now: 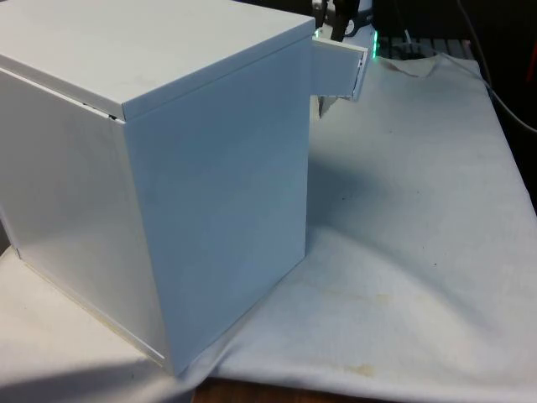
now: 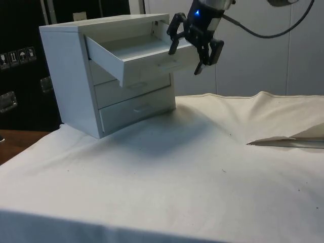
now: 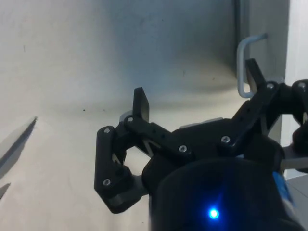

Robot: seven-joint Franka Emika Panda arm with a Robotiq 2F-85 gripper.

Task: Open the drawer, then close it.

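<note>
Between fingers: nothing gripped; the gripper (image 2: 196,49) hangs with both fingers (image 3: 141,103) spread wide.
Drawer: the top drawer (image 2: 132,54) of the chest (image 2: 71,81) stands pulled well out, its interior bare.
Drawer front: just beside the fingers, on the side facing them; contact cannot be confirmed.
Handle: a pale metal handle (image 3: 244,65) sits close to one fingertip, not enclosed by the pair.
Lower drawers: two lower drawers (image 2: 132,98) sit shut, below finger level.
Stage, as judged: opening looks complete; closing remains to be done.
Risk one: a push landing off-centre on the front could skew the drawer in its runners and jam it.
Risk two: a spread finger could snag the handle.
Risk three: a hard push could shift the chest across the cloth (image 2: 202,177).
</note>
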